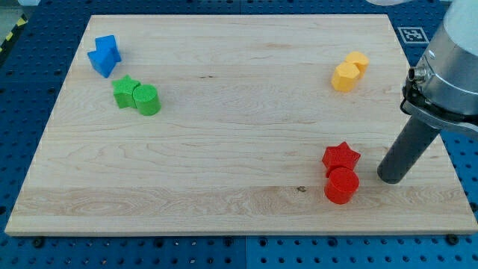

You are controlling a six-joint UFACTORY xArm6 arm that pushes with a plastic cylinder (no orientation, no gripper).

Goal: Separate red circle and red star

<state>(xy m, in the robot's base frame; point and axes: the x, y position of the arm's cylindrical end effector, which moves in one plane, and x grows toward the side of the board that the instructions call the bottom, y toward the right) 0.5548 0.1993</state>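
Note:
The red star [340,158] sits at the view's lower right on the wooden board [224,134]. The red circle [342,185] lies just below it and touches it. My tip [390,178] rests on the board to the right of both red blocks, a short gap away from them and level with the seam between them.
Two yellow blocks [349,72] sit touching at the view's upper right. A green star [125,92] and a green circle [147,100] touch at the left. Two blue blocks [104,55] sit at the upper left. The board's right edge is close to my tip.

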